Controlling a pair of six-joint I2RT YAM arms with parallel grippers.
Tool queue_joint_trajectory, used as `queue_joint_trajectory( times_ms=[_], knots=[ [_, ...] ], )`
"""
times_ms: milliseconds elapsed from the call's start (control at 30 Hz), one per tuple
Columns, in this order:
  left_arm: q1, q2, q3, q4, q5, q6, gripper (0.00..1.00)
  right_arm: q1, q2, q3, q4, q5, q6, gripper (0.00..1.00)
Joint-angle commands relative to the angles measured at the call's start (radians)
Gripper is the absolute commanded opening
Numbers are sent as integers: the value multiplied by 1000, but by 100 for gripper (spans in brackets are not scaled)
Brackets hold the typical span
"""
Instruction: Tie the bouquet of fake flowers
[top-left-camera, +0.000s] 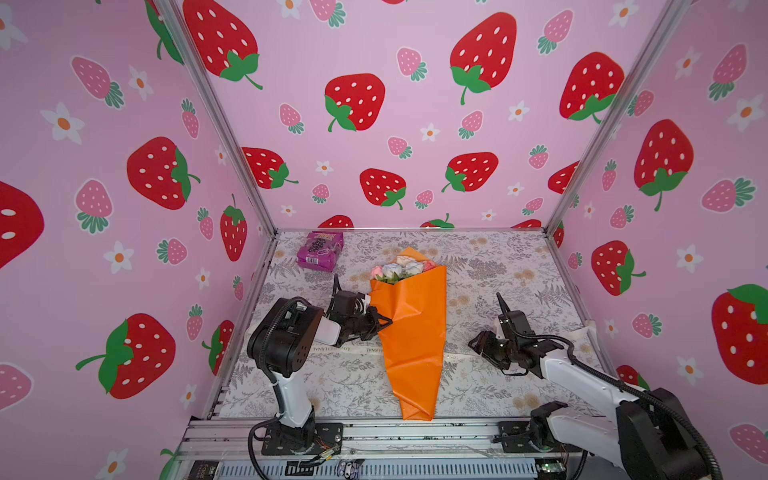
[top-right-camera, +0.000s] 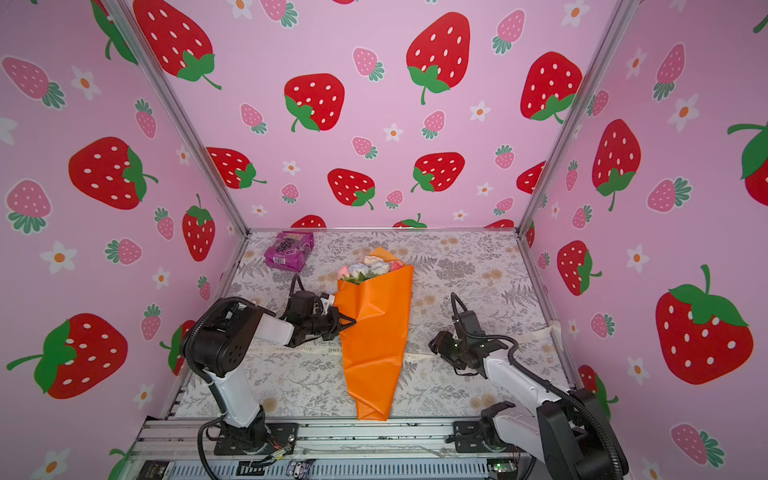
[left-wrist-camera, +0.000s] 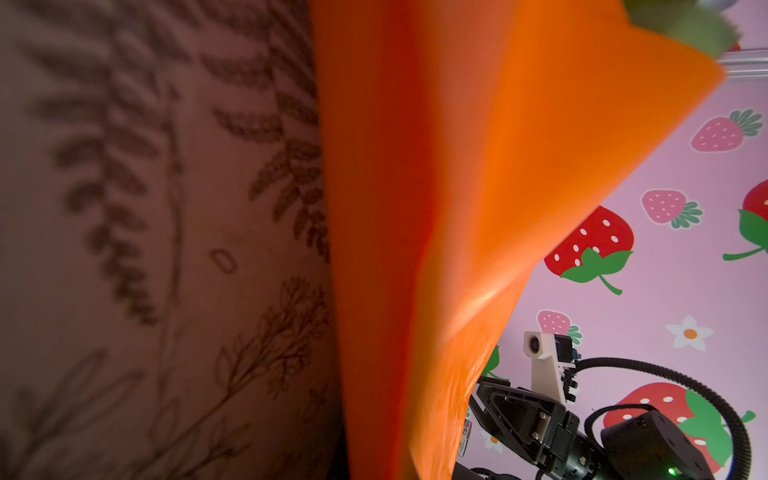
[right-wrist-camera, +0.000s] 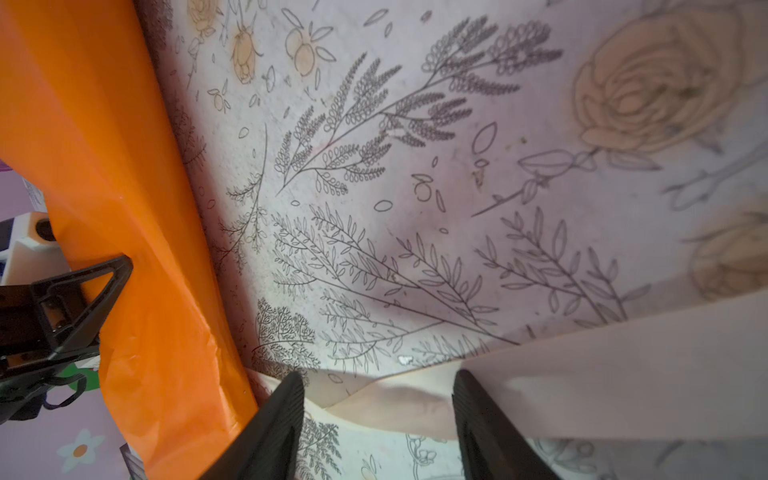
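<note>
bouquet (top-left-camera: 409, 328) of fake flowers lies flat near the middle of the table (top-left-camera: 519, 270) in both top views. its pink and white heads (top-left-camera: 401, 268) point to 12 o'clock, and the narrow tail of its orange wrapping paper (top-right-camera: 370, 386) points to 6 o'clock, close to the near rail.

left gripper (top-left-camera: 384, 322) comes in from 9 o'clock of the bouquet with its jaws closed on the side edge of the paper. in the left wrist view the sheet stands lifted off the table right in front of the lens and hides the fingers.

right gripper (top-left-camera: 476, 343) sits at 3 o'clock of the bouquet, apart from the paper and low over the table. in the right wrist view its two dark fingers (right-wrist-camera: 282, 415) stand well apart and hold nothing — the cream ribbon (right-wrist-camera: 623, 374) lies on the table between and behind them. in the top views that ribbon runs from 9 to 3 o'clock and passes under the wrapped stems.

purple snack packet (top-left-camera: 320, 251) rests at 11 o'clock near the far corner, well apart from the bouquet and both grippers.
</note>
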Motion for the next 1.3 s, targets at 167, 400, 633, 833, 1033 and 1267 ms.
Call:
queue_joint_trajectory(
  times_ms=[167,400,633,833,1033,1267],
  knots=[
    [3,15,31,3,49,-9,0,9,-130,10,-154,92,89,61],
    [3,7,23,5,56,-14,0,15,-158,-87,-61,34,169,61],
    [-1,5,26,8,54,-24,0,15,-67,-122,101,6,186,59],
    [-13,29,52,28,37,-49,0,12,60,-100,273,50,183,16],
    [-18,81,101,71,-10,-98,0,-39,207,-62,477,97,175,0],
    [-22,164,223,55,-44,-120,0,-85,454,65,631,8,136,0]
  ],
)
